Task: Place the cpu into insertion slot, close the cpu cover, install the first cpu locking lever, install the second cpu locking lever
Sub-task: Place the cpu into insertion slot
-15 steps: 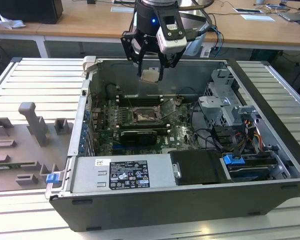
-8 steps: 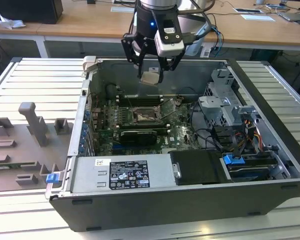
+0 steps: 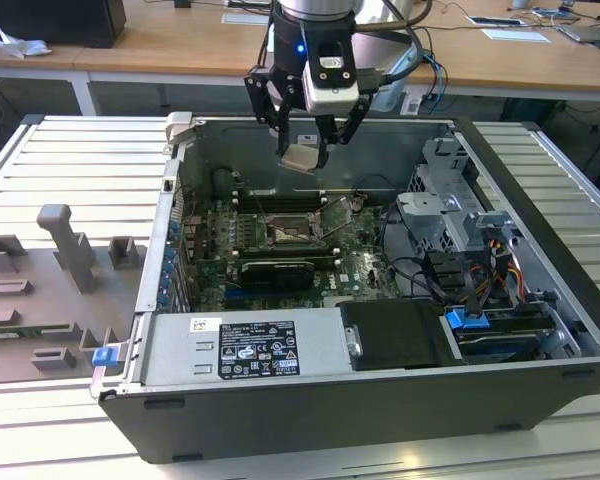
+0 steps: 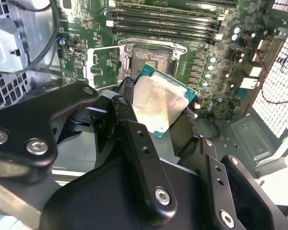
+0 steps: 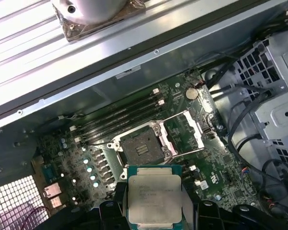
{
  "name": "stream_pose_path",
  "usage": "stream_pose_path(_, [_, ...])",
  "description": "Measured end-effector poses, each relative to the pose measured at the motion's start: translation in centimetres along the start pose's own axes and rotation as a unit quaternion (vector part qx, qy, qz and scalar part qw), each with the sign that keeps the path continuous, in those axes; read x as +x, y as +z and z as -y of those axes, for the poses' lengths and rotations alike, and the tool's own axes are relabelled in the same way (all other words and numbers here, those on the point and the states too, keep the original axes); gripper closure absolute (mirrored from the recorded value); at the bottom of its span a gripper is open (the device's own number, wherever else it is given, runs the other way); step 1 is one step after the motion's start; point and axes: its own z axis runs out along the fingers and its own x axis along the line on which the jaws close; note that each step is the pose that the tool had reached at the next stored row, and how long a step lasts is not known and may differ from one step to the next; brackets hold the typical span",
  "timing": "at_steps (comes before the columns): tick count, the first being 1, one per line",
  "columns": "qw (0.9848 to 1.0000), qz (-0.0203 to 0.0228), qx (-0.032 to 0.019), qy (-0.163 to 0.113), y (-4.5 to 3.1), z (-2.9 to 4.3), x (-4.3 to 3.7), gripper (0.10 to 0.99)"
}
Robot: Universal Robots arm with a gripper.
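My gripper hangs above the open computer case, shut on the cpu, a flat square chip with a pale metal top. In both wrist views the cpu sits between the black fingers, square-on in the first and clearly tilted in the second. Below it on the green board lies the insertion slot, dark-centred and uncovered. The cpu cover is swung open and lies beside the slot. The chip is well clear of the socket.
Long black memory slots run beside the socket. A power supply fills the case's near side, and a drive cage with cables stands at the exterior view's right. Grey fixture blocks sit outside the case at the left.
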Motion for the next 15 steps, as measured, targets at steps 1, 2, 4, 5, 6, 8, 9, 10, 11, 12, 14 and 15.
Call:
stream_pose_path(1, [1.0,0.0006,0.0004,0.005,0.01,0.0,0.0,0.545])
stream_pose_path(2, [0.9999,0.0016,0.0009,0.013,0.03,0.0,0.0,0.545])
stream_pose_path(4, [0.9996,0.0034,0.0017,0.029,0.06,0.01,0.0,0.545])
stream_pose_path(5, [0.9994,0.0039,0.0018,0.034,0.08,0.01,0.0,0.545])
stream_pose_path(6, [0.9992,0.0044,0.002,0.039,0.08,0.01,0.0,0.545])
stream_pose_path(8, [0.9988,0.0056,0.0023,0.049,0.11,0.01,0.0,0.545])
stream_pose_path(9, [0.9983,0.0065,0.0028,0.058,0.13,0.01,0.0,0.545])
stream_pose_path(10, [0.9975,0.0079,0.0034,0.069,0.17,0.01,0.0,0.545])
stream_pose_path(11, [0.9972,0.0085,0.0038,0.074,0.18,0.02,0.0,0.545])
stream_pose_path(12, [0.9968,0.0092,0.0041,0.08,0.19,0.02,0.0,0.545])
stream_pose_path(14, [0.9959,0.0104,0.0047,0.09,0.23,0.02,-0.01,0.545])
stream_pose_path(15, [0.9954,0.011,0.0049,0.095,0.24,0.02,-0.01,0.545])
